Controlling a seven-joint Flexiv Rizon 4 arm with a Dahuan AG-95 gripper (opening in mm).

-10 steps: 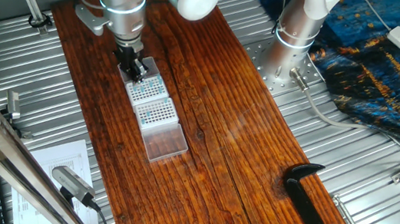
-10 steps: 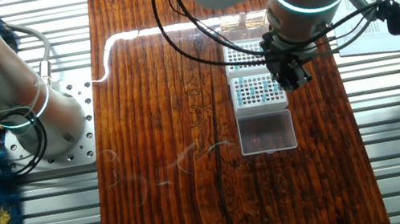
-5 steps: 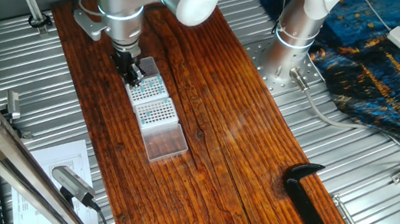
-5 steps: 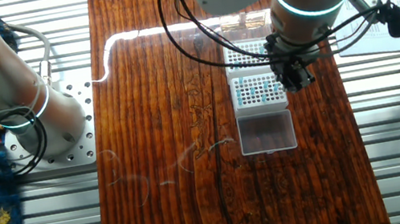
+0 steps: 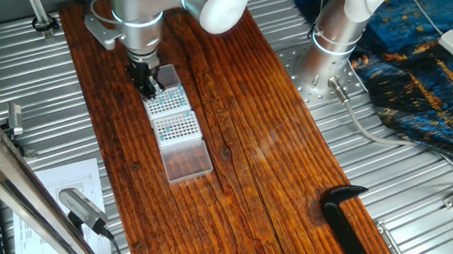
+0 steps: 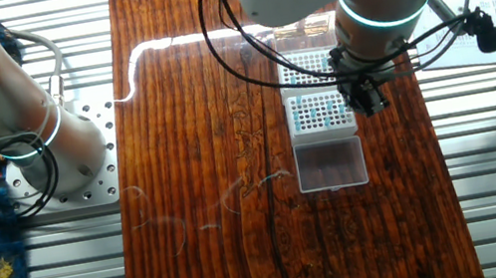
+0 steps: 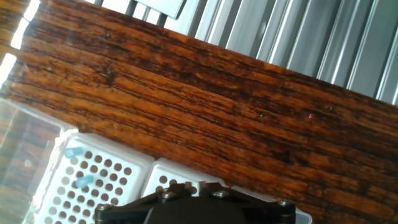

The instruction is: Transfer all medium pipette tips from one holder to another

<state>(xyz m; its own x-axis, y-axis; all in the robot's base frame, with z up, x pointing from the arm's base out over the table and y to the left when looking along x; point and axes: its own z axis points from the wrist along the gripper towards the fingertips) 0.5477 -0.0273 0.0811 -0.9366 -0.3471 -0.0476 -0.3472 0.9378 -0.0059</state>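
gripper (image 5: 146,84) was held above the holders (image 5: 170,111) | jaw state could not be told | medium pipette tips (image 7: 79,182) were seen in rack

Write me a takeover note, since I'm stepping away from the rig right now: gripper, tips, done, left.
Gripper: low over the holders' edge; open or shut can't be told, fingers hidden.
Two white tip holders sit end to end on the wooden table, a clear lid beside them.
Medium pipette tips: a few blue tops in the holder next to the lid.
Done: unclear.
Left: most tips, apparently.
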